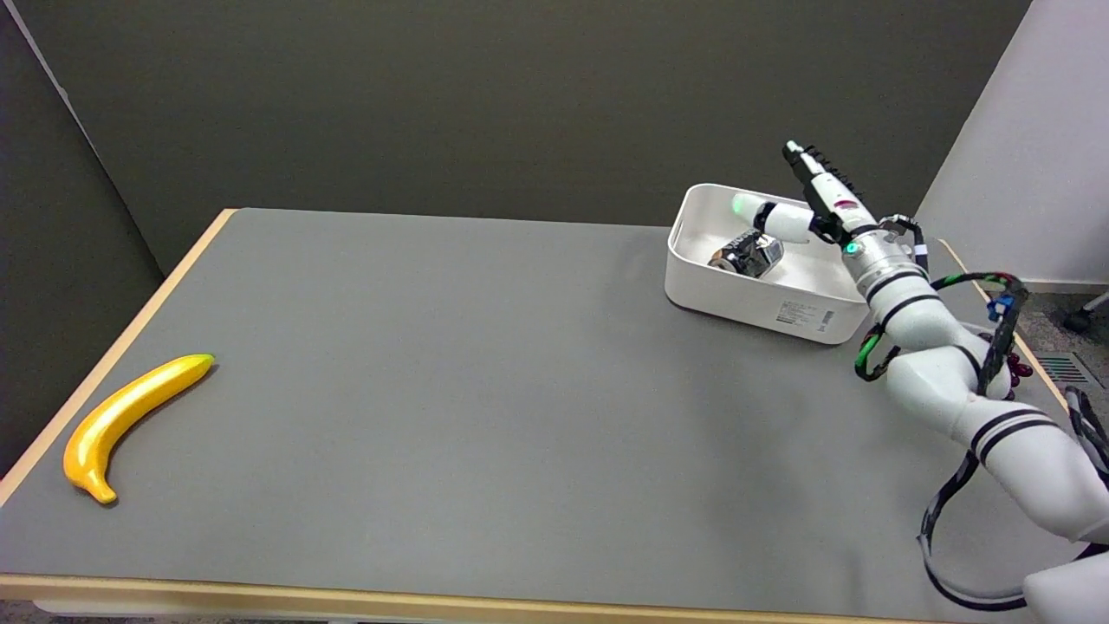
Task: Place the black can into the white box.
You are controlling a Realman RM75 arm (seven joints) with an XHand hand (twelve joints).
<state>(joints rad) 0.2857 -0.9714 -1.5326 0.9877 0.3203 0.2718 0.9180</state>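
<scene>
The black can (747, 253) lies on its side inside the white box (762, 308) at the table's far right. My right hand (814, 204) hovers over the box's right half, a little above the can. Its fingers (819, 178) stretch straight up and away, and one white finger with a green light points left over the box. Nothing is held between the fingers, and the can appears free of the hand. The arm reaches in from the lower right.
A yellow banana (130, 420) lies near the table's left edge. Something small and dark red (1015, 371) peeks out behind my forearm by the right edge. Grey walls stand behind the table, and the box sits close to the back right corner.
</scene>
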